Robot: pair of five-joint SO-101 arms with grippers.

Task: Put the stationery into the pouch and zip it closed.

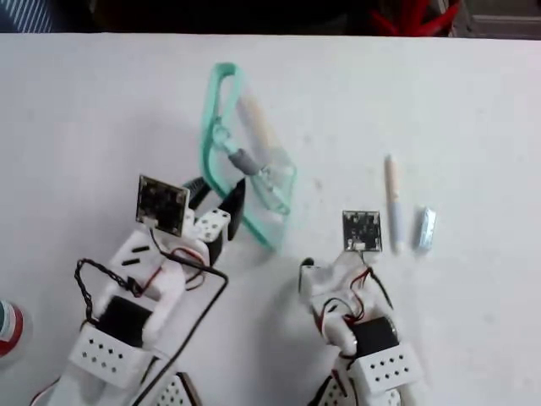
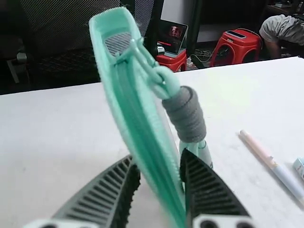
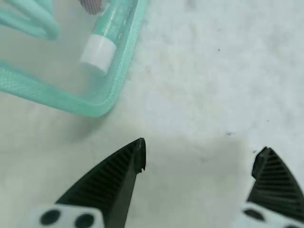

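The mint-green zip pouch with clear plastic sides [image 2: 137,142] runs off the bottom edge of the left wrist view. Its lower rim is hidden between the ribbed black fingers [image 2: 204,190] of the left gripper [image 2: 159,159]. The pouch's cord strap with a ribbed grey wrap [image 2: 186,114] drops out of sight behind one finger. The pale pink and blue pen [image 2: 268,161] is cut off at the side edge. Beside it, a teal corner [image 2: 300,166] shows too little to name.

In the high view, the small silvery-blue oblong [image 1: 424,228] is too blurred to identify. A red-and-white round object [image 1: 7,328] is cut by the edge.

In the right wrist view, the green stick with a white end [image 3: 102,42] runs off the frame.
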